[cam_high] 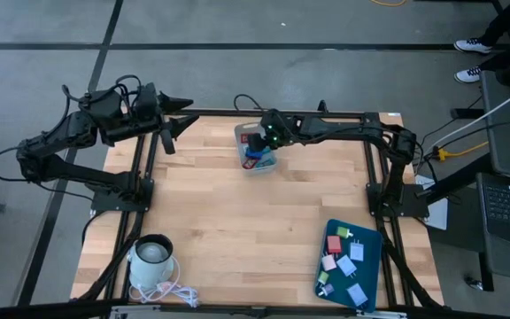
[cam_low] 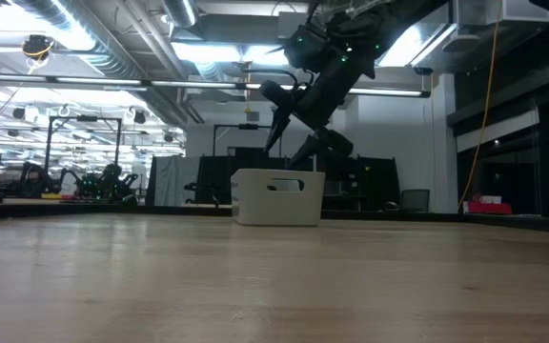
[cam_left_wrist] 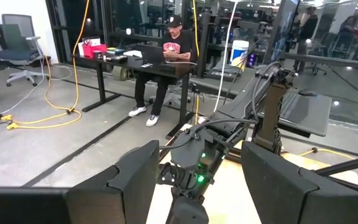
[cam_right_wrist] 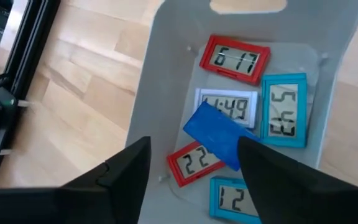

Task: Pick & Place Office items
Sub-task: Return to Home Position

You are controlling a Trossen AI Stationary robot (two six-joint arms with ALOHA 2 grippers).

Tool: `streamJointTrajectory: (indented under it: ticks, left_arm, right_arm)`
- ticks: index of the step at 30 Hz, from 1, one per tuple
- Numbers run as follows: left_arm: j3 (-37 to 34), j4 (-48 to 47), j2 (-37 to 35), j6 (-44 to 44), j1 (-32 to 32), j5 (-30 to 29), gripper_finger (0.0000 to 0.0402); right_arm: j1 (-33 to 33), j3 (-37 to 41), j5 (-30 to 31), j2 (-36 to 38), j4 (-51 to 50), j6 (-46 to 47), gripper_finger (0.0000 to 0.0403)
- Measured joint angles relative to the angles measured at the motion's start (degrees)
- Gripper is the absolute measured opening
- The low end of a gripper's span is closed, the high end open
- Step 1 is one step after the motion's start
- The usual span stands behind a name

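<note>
My right gripper [cam_right_wrist: 194,146] hangs open over the translucent grey bin [cam_high: 257,149] at the table's far middle, pointing slantwise down into it. In the bin lie several office items, small digital clocks: two red ones [cam_right_wrist: 235,59], a white one [cam_right_wrist: 225,107] and two light-blue ones [cam_right_wrist: 283,111]. A plain blue piece [cam_right_wrist: 219,134] rests tilted on top of them, just below the fingers. More items lie on the dark-teal tray [cam_high: 374,266] at the near right. My left gripper [cam_high: 182,113] waits open and raised at the far left.
A white kettle [cam_high: 153,252] with a coiled cord stands at the near left corner. Black frame posts [cam_high: 144,168] border the wooden table on both sides. In the left wrist view a person [cam_left_wrist: 173,46] sits at a desk beyond the table.
</note>
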State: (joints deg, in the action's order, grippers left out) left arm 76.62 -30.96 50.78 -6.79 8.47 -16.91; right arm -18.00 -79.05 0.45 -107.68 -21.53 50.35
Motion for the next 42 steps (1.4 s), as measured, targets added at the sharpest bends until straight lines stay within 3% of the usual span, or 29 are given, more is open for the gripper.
streamJointTrajectory:
  ticks: [10,18,23,27,32,37,42]
  left_arm:
    - [0.00,0.98,0.17,-0.03,0.00,0.04,0.0221]
    - [-0.02,4.89,0.45,1.81,0.00,-0.33,0.0221]
    - [-0.07,8.28,-3.84,5.94,0.00,-4.98,0.0221]
    - [-0.04,7.73,-9.28,3.14,0.00,-7.24,0.0221]
    - [0.02,7.39,-16.17,-3.01,0.00,-4.66,0.0221]
    - [0.02,7.69,-20.91,-12.03,0.00,-3.48,0.0221]
    - [0.01,6.62,-22.75,-17.18,0.00,-2.09,0.0221]
  right_arm:
    - [1.80,-0.04,-3.72,0.02,6.65,0.46,0.0239]
    - [5.41,-0.04,-7.68,4.87,22.84,-4.38,0.0239]
    - [8.72,-0.04,-6.87,14.27,26.68,-14.93,0.0239]
    - [11.55,-0.04,-5.73,23.90,26.66,-20.94,0.0239]
    - [14.48,-0.13,-1.34,36.32,24.62,-29.84,0.0239]
    - [15.93,-0.13,-8.14,46.00,15.13,-25.96,0.0239]
    - [16.78,-0.07,-17.08,50.71,9.57,-25.43,0.0239]
